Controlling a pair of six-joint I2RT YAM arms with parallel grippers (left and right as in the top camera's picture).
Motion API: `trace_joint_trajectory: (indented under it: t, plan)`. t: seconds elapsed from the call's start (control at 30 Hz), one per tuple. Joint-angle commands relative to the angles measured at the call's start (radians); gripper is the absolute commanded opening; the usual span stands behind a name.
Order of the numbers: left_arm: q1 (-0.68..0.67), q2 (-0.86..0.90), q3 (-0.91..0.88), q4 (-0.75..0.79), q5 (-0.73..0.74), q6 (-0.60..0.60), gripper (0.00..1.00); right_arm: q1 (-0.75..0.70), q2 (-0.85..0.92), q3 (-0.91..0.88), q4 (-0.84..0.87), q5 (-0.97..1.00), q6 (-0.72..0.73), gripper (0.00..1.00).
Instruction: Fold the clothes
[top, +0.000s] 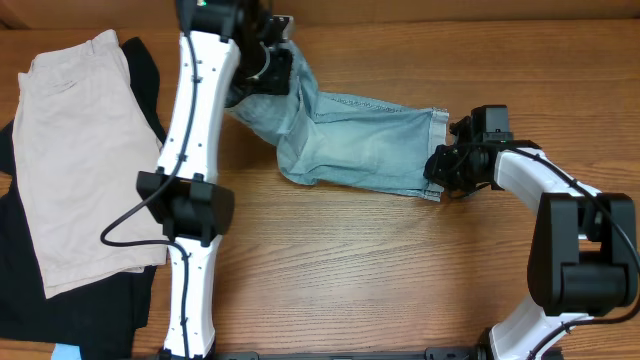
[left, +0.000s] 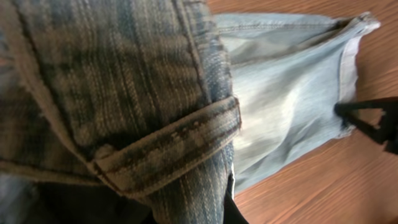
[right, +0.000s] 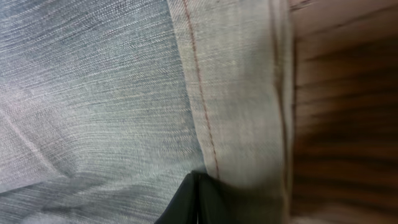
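Closest to me, the right claw (top: 447, 165) sits at the cuff (top: 436, 148) of the shorts (top: 350, 150). Its wrist view shows the dark fingertips (right: 193, 200) pinched together right at the stitched hem, so I read it as clamped on that cuff edge, low against the table (top: 350, 270).

From there the shorts run away from me and to my left. They are doubled lengthwise into one long band, and the long axis slants from the cuff end up to the waist end at the far side.

At that far end the left claw (top: 268, 62) is buried in the denim. Its own camera sees mostly cloth and a belt loop (left: 168, 146), little of the fingers. I take it as closed on the waist end, which looks lifted off the wood.

So each arm has one end of the band, and the fold turns on bringing cuff to waist along that slant. The left arm has the freer end, I think.

The beige shorts (top: 70, 150) and black garment (top: 20, 290) lie together on my left.
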Motion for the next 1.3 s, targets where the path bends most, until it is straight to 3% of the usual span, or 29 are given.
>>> trace_joint_trajectory:
  t: [0.0, 0.63, 0.87, 1.03, 1.27]
  plan:
    - [-0.066, -0.032, 0.030, 0.035, 0.001, -0.096, 0.04, 0.007, 0.081, -0.025, -0.006, 0.017, 0.006, 0.04]
    - [-0.344, -0.025, 0.024, 0.212, -0.020, -0.210, 0.04, 0.002, 0.116, -0.025, -0.008, 0.017, 0.010, 0.04]
    - [-0.396, -0.024, -0.058, 0.291, -0.095, -0.235, 0.18, 0.002, 0.115, -0.022, -0.010, 0.008, 0.013, 0.04]
    - [-0.428, -0.024, -0.131, 0.365, -0.095, -0.243, 0.26, -0.068, -0.032, 0.066, -0.099, -0.132, 0.029, 0.04]
    - [-0.436, -0.024, -0.171, 0.404, -0.095, -0.244, 0.28, -0.195, -0.326, 0.267, -0.283, -0.167, 0.035, 0.04]
